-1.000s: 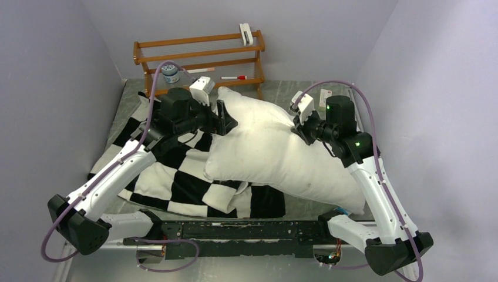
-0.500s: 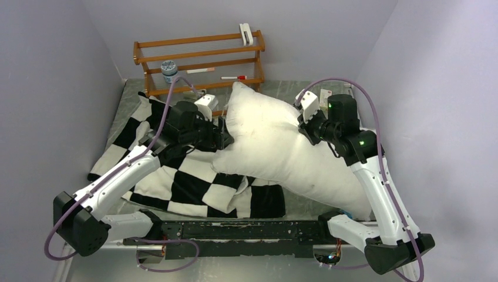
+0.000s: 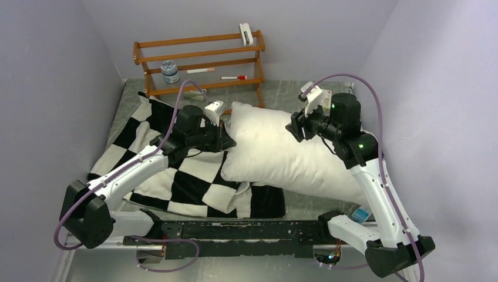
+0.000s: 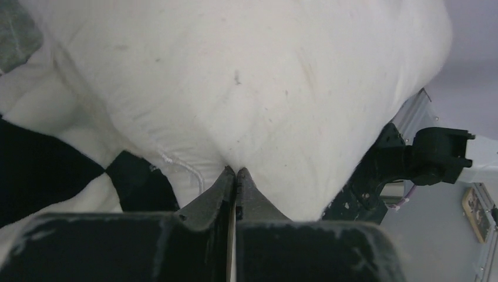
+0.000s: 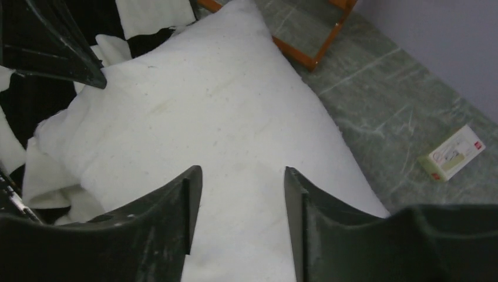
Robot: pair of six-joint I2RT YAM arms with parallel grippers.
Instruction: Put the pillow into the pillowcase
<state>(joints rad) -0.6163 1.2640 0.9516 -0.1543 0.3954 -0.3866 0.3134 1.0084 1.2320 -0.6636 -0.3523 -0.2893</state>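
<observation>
Grey marbled table (image 3: 282,88) carries the checkered pillowcase (image 3: 176,176) at left, the white pillow (image 3: 276,155) lying partly across it; the left gripper (image 3: 228,141) meets the pillow's left edge. Left wrist view: jaws clenched on a pinch of pillow fabric. Right wrist view: the right gripper (image 5: 242,188) gapes wide above the pillow, holding nothing.

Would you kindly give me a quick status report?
Left hand shut on pillow. Right hand open over it. Pillow lying on pillowcase, not inside.
</observation>
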